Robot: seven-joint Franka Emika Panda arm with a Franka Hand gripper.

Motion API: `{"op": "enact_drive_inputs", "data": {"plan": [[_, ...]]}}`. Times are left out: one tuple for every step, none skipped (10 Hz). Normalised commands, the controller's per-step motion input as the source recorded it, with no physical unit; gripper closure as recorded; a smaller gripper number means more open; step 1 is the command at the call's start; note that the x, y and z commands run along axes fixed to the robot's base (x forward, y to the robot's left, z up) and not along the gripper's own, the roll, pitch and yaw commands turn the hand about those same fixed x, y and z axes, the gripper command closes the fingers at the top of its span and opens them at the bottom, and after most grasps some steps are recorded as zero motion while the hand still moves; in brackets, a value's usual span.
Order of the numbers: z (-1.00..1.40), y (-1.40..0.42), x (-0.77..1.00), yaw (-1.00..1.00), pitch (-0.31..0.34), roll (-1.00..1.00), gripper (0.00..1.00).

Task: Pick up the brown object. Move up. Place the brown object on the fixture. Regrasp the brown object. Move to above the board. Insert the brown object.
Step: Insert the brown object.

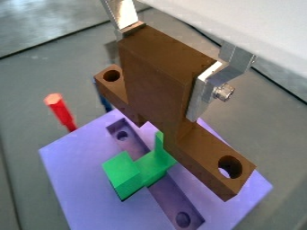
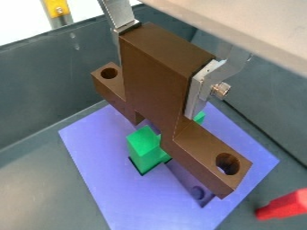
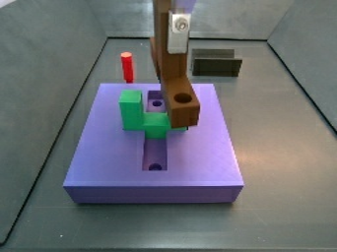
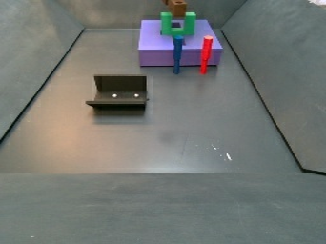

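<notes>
In a wrist view the claw (image 1: pixel 180 58) is clenched on the brown object (image 1: pixel 168 103), silver fingers (image 1: pixel 220 74) pinching its upright slab from both sides. The piece's crossbar, a round hole at each end, hangs over the purple board (image 1: pixel 84 166), beside the green block (image 1: pixel 135 169); a red peg (image 1: pixel 60 111) stands just off the board's edge.

In a wrist view from the opposite side, the claw (image 2: pixel 168 49) grips the brown object (image 2: pixel 162 94) the same way, with the board (image 2: pixel 108 175) and green block (image 2: pixel 146 148) below.

In a side view the brown object (image 3: pixel 175 74) hangs above the board, clear of the green block (image 3: pixel 136 110). The fixture (image 3: pixel 216 64) stands empty toward the floor's far edge.

In a side view the fixture (image 4: pixel 120 92) is well apart from the board (image 4: pixel 155 52).

The risk, as I judge it: a slight skew would catch the crossbar on the groove's lip or the green block, jamming it or shifting it in the grip.
</notes>
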Motion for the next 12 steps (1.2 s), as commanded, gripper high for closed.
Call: {"op": "enact_drive_inputs", "data": {"plan": [[-0.31,-0.10,0.00,-0.14,0.034,0.12,1.00],[-0.21,-0.07,-0.08,-0.12,0.034,0.18,1.00],[-0.03,0.00,-0.05,-0.14,0.121,0.20,1.00],[0.00,0.00,0.00,-0.35,0.169,0.16,1.00],[0.00,0.00,0.00,-0.43,0.164,0.09,1.00],[-0.01,0.00,-0.03,-0.37,0.061,0.00,1.00],[-0.02,0.00,0.00,-0.36,0.000,0.00,1.00],[0.00,0.00,0.00,-0.35,-0.016,-0.05,1.00],[0.00,0.00,-0.11,-0.25,-0.043,-0.08,1.00],[0.00,0.00,-0.23,-0.06,-0.097,-0.17,1.00],[0.00,0.00,-0.26,0.00,-0.147,-0.19,1.00],[0.00,0.00,-0.30,0.00,-0.156,-0.16,1.00]]}}
